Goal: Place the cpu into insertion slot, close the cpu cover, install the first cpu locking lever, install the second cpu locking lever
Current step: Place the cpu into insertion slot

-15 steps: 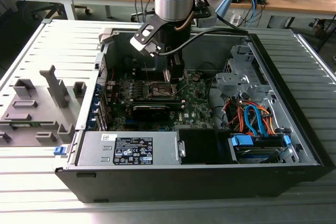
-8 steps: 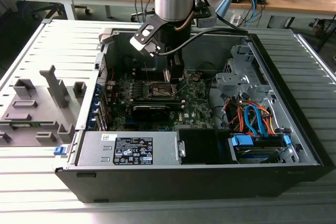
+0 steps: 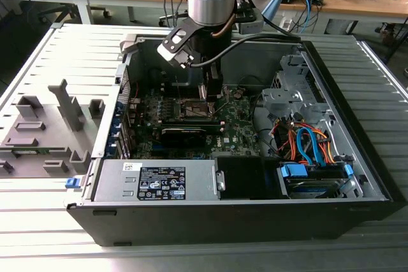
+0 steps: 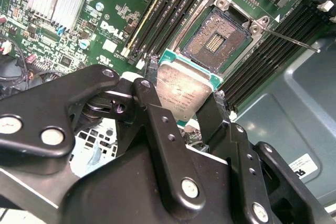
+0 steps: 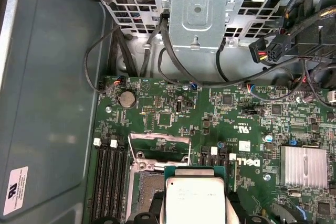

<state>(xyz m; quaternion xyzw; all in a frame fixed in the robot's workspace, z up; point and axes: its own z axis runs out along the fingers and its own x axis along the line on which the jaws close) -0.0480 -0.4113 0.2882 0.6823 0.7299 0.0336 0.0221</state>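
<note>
We are low inside the computer case (image 3: 242,218), at the centre of the exterior view, hemmed by its walls but free above the motherboard (image 3: 237,137). The gripper (image 4: 185,88) has its jaws clenched on the cpu (image 4: 181,94), held over the edge of the insertion slot (image 4: 215,40), not yet seated. We judge that a skewed descent could crush socket pins or snag the thin locking lever (image 4: 291,40).

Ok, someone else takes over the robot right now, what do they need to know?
The pincer is shut on the cpu, holding it over the board right beside the insertion slot.
The insertion slot is open and empty, its contacts bare.
The cpu cover stands raised.
One locking lever sticks out free.
Done: the cpu is in the grip. Not yet done: cpu in the slot, cover shut, both levers fastened.
</note>
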